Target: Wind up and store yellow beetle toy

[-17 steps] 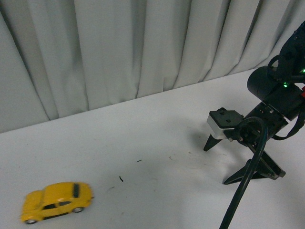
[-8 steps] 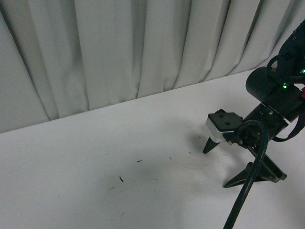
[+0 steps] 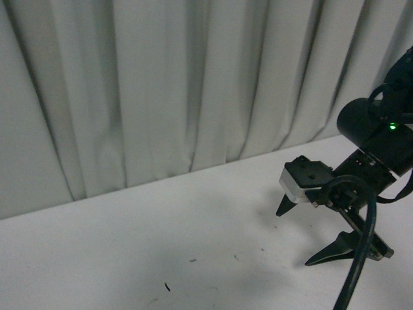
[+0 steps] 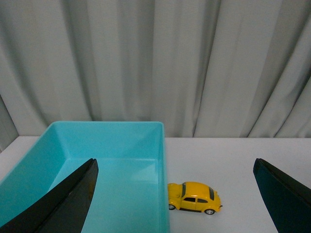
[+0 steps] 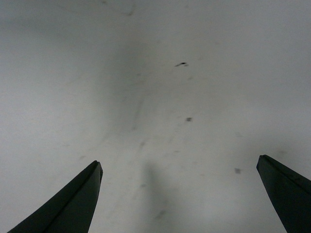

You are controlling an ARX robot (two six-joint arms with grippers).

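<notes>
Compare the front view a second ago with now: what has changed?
The yellow beetle toy has left the front view, where it was at the lower left; the left wrist view shows it beside the turquoise bin. The right gripper stays open and empty over the white table.

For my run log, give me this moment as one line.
toy: small glossy yellow beetle car on white table beside turquoise plastic bin | left fingers: open, empty | right fingers: open, empty
</notes>
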